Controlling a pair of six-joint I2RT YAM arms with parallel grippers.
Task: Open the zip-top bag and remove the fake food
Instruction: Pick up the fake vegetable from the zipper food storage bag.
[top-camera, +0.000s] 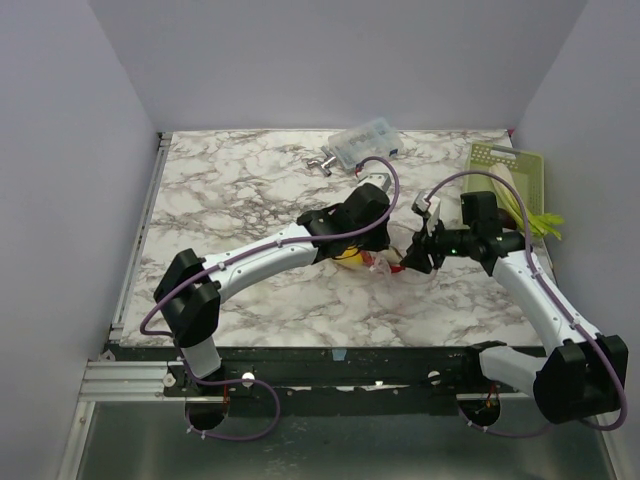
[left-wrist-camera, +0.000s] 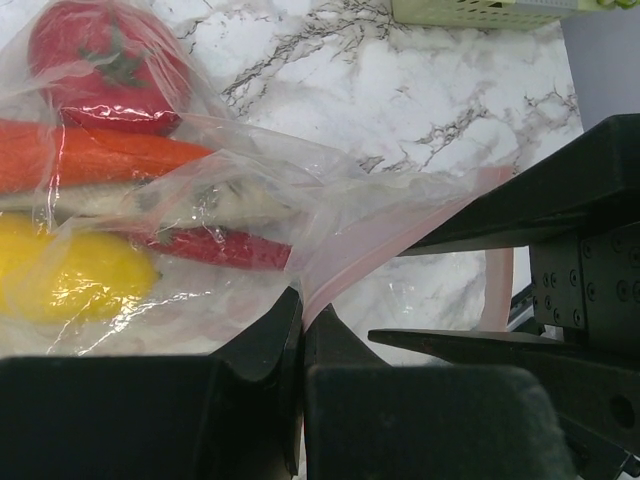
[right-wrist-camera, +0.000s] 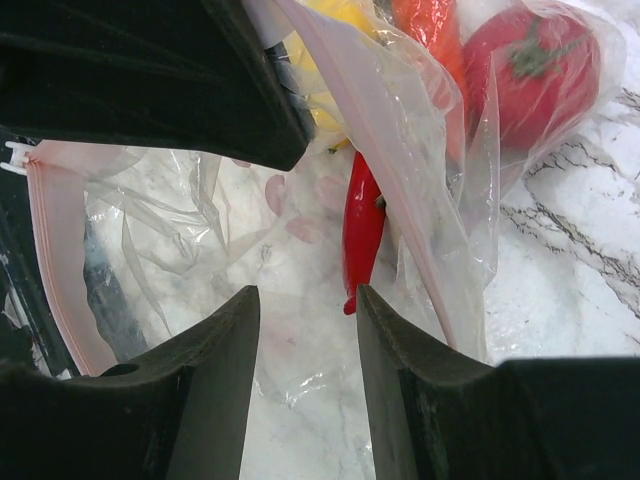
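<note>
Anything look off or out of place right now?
Nothing spilled or broken. Two oddities: the zip-top bag lies crumpled, its pink strip pinched in the left hand, fake food still inside. A leafy stalk also hangs over the rim of the green basket, far right.

The bag (top-camera: 392, 258) lies in the middle of the table (top-camera: 230, 200), between the left gripper (left-wrist-camera: 303, 320) and the right gripper (right-wrist-camera: 305, 300). The food (left-wrist-camera: 75, 280) is in it. Behind it are a box (top-camera: 365, 143) and, left of that, a fitting (top-camera: 322, 161). A basket (top-camera: 510, 175) stands far right.

Lab booth: plain walls (top-camera: 330, 60), marble tabletop (top-camera: 240, 190)
</note>
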